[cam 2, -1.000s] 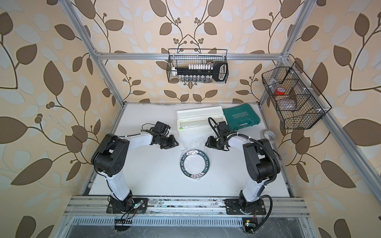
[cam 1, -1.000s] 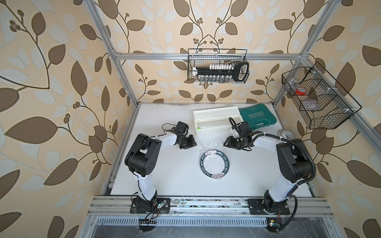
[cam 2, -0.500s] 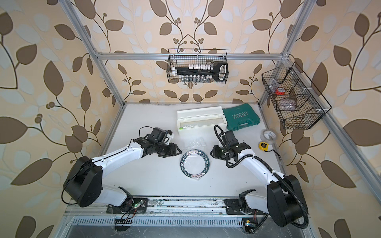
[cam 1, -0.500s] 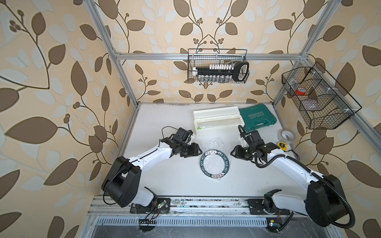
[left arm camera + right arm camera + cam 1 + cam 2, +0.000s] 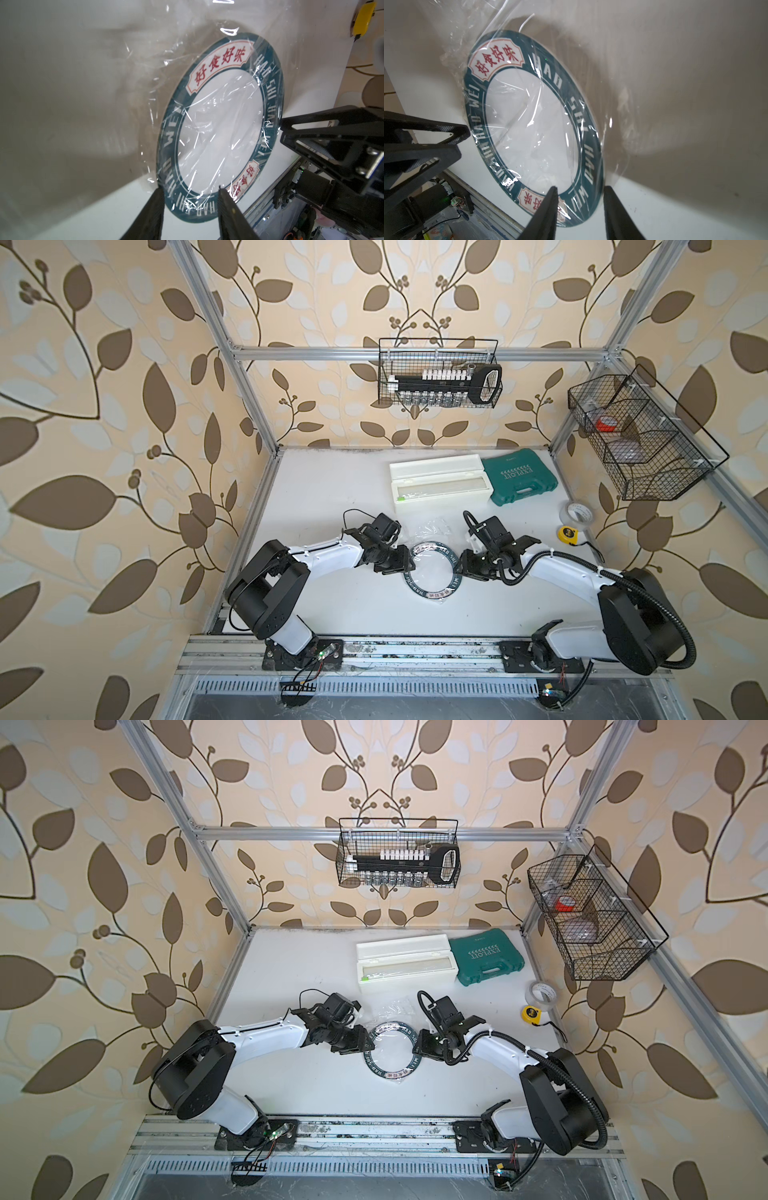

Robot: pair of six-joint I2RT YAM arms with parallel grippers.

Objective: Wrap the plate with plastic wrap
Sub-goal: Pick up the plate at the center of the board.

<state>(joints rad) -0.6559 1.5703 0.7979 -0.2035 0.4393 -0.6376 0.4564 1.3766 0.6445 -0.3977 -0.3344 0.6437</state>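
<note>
1. Left tool [image 5: 409, 565]: positioned at the left edge of the plate [image 5: 433, 594]. In the left wrist view its fingers [image 5: 158, 209] stand spread. One lies outside the dark rim and one over the white centre, with the rim between them. Whether the tips touch the film cannot be told.

2. Plate: lies flat on the white counter [image 5: 332, 489], between the two tools and in front of the long white dispenser box [image 5: 440, 483].

3. Plastic wrap [image 5: 207, 135]: covers the plate's top face in creases. Loose surplus is bunched on the counter just beyond the far rim [image 5: 432, 529], toward the box.

4. Right tool [image 5: 459, 568]: positioned at the plate's right edge. In the right wrist view its fingers [image 5: 550, 207] are likewise spread and straddle the rim.

5. Further right: a green case [image 5: 521, 481] sits just beside the box. A clear tape roll [image 5: 577, 514] and a yellow tape measure [image 5: 569, 534] lie near the counter's right edge.
</note>
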